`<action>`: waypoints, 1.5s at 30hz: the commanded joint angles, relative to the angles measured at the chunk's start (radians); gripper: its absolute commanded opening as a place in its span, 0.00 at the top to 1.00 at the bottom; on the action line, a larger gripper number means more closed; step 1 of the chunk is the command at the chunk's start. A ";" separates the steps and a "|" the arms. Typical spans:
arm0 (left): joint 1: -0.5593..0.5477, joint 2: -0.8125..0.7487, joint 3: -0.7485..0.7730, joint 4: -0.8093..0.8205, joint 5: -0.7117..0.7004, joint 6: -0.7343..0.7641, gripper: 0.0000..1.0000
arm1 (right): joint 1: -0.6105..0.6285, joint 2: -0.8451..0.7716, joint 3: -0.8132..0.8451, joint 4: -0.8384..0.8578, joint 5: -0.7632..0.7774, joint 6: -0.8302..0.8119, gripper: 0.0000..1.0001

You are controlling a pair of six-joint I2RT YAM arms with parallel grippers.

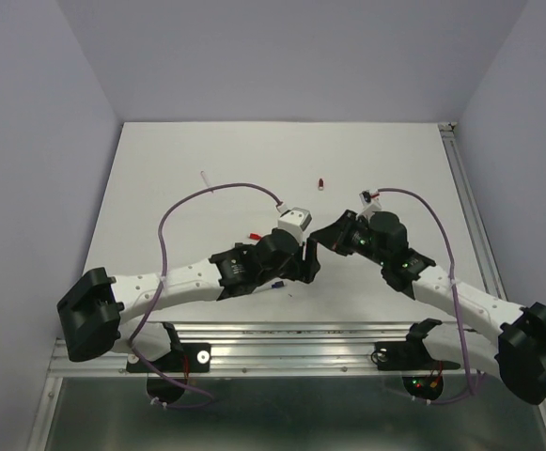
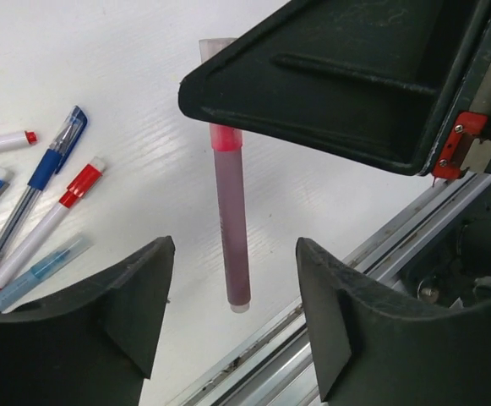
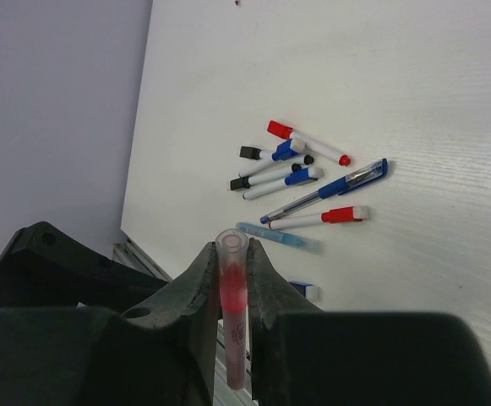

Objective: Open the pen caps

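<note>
Pen barrel (image 3: pixel 232 313) is sitting pinched between the right gripper (image 3: pixel 231 249) fingers, over the near middle of the table (image 1: pixel 160 216). Left gripper (image 2: pixel 232 245) is sitting just left of it, jaws either side, not touching. Pen cluster (image 3: pixel 304 178) is lying flat on the table nearby. Lone cap (image 1: pixel 320 183) is lying farther back, single pen (image 1: pixel 205 178) far left.

The worktop (image 1: pixel 179 160) is white and flat. Three pale purple walls stand close around it: the left wall (image 1: pixel 28 141), the back wall (image 1: pixel 291 56) and the right wall (image 1: pixel 526 113). A shiny metal rail (image 1: pixel 282 340) runs along the near edge of the worktop. A thinner metal strip (image 1: pixel 470 202) runs along its right edge. Below the rail is a dark, dull surface (image 1: pixel 291 413). I cannot tell what it is. The light is soft and even.
</note>
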 commanded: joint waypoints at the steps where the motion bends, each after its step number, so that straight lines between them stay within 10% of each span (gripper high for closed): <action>1: -0.005 -0.025 0.043 0.026 -0.036 0.054 0.26 | 0.010 -0.033 0.048 0.042 -0.061 0.018 0.99; 4: -0.005 -0.004 0.063 0.020 -0.053 0.068 0.27 | 0.012 -0.053 0.042 0.045 -0.104 0.039 0.99; 10: -0.005 0.015 0.083 0.020 -0.064 0.077 0.64 | 0.010 -0.047 0.037 0.068 -0.164 0.066 0.99; 13: -0.005 0.012 0.083 0.023 -0.064 0.081 1.00 | 0.010 0.008 0.060 0.059 -0.170 0.061 0.99; 26: -0.049 -0.166 -0.219 0.087 0.108 -0.134 1.00 | -0.109 0.419 0.575 -0.217 0.568 -0.169 0.99; 36: -0.066 -0.212 -0.198 0.006 -0.019 -0.183 1.00 | -0.226 0.611 0.680 -0.184 0.502 -0.197 0.99; 45: 0.383 -0.139 -0.094 -0.031 0.048 -0.058 1.00 | -0.226 0.731 0.666 -0.184 0.438 -0.301 0.99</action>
